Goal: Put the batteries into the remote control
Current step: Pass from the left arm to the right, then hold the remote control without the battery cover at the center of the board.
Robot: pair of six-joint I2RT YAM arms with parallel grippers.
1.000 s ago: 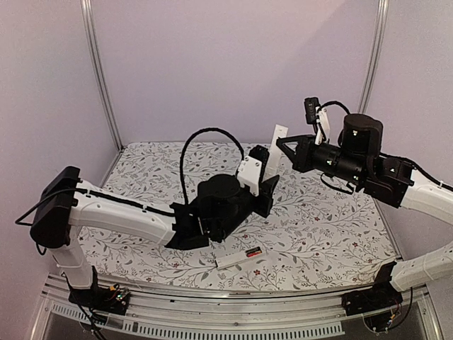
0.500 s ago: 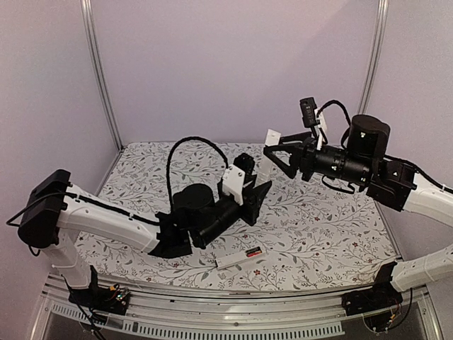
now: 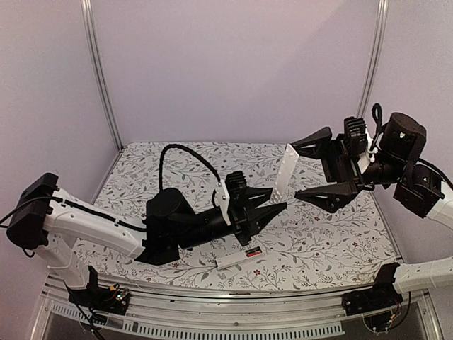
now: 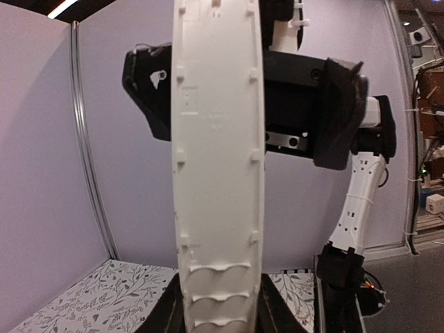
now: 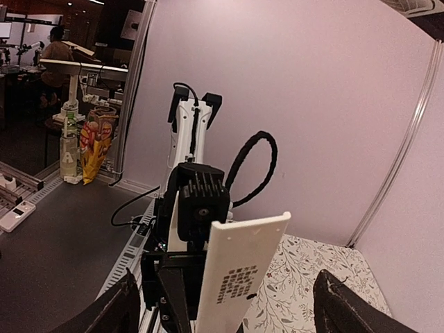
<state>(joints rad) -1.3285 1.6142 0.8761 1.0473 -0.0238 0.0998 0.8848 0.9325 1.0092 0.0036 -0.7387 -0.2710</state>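
Note:
My left gripper point(image 3: 276, 201) is shut on the lower end of a thin white cover strip point(image 3: 285, 172), which it holds upright above the table. The left wrist view shows the strip's ribbed inner face point(image 4: 218, 159) rising from between the left gripper's point(image 4: 218, 322) fingers. My right gripper point(image 3: 296, 170) stands wide open, one jaw on each side of the strip's upper half, touching nothing. From the right wrist, the strip point(image 5: 239, 277) is between the right gripper's point(image 5: 232, 312) spread fingers. The remote control point(image 3: 235, 259) lies near the table's front edge. A small red and black spot point(image 3: 253, 252), battery-sized, sits at its right end.
The floral table cover point(image 3: 333, 234) spreads under both arms. A metal rail point(image 3: 233, 312) runs along the near edge, and upright frame posts point(image 3: 99, 78) stand at the back corners. A black cable loop point(image 3: 180, 152) arches over the left arm.
My right gripper let go of the strip's top, opened wide and drew back to the right. The left arm stretched higher and rightwards, still holding the strip.

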